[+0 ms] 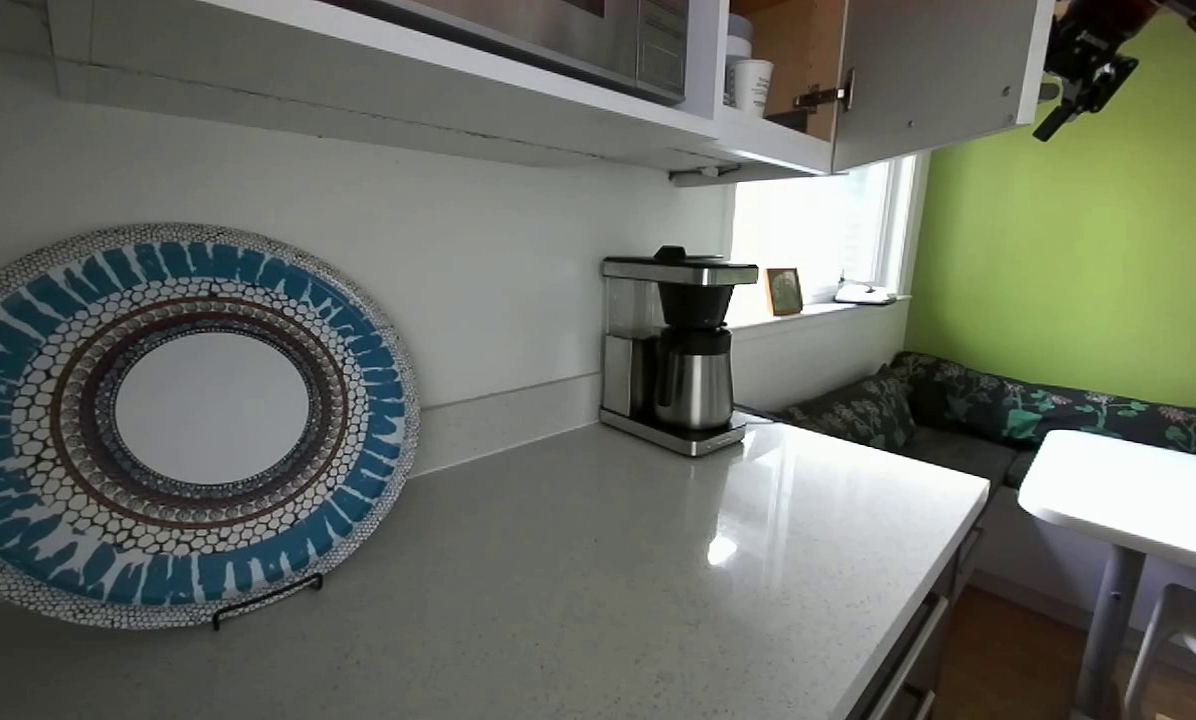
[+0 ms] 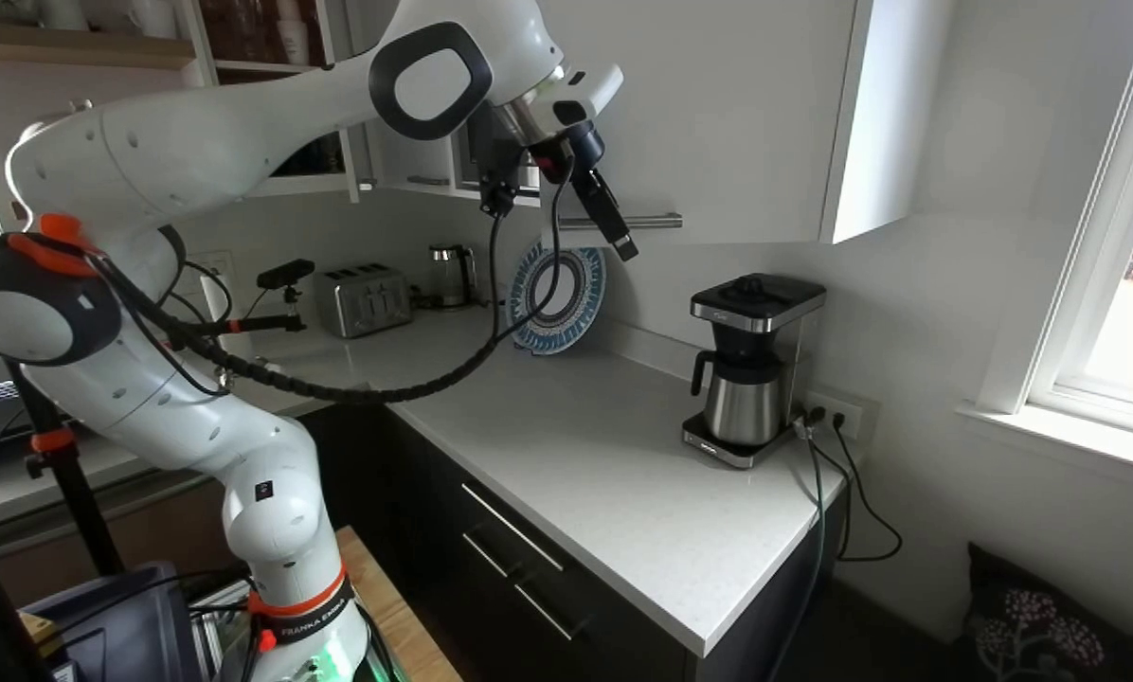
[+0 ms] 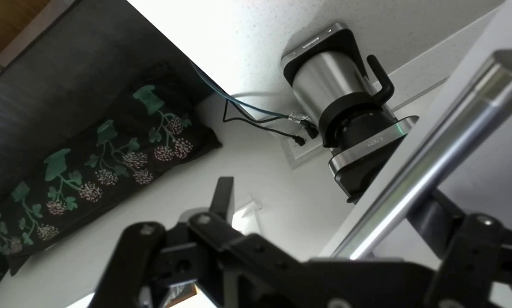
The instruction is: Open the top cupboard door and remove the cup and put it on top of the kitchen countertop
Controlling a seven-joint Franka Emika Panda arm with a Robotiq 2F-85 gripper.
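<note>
Top cupboard door (image 1: 933, 80): swung open
White cup (image 1: 754, 88): shelved upright inside
Robotiq gripper (image 3: 328, 196): jaws spread wide, positioned beside bar handle (image 3: 423, 173)
Kitchen countertop (image 1: 558, 560): occupied by coffee maker (image 1: 693, 380)

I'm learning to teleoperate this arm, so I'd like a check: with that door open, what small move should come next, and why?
Probably ease the gripper away from the handle: the door stands open and the cup shows inside, while the gripper, jaws apart, sits right by the handle on the door's outer side, so it likely needs room to come around.
</note>
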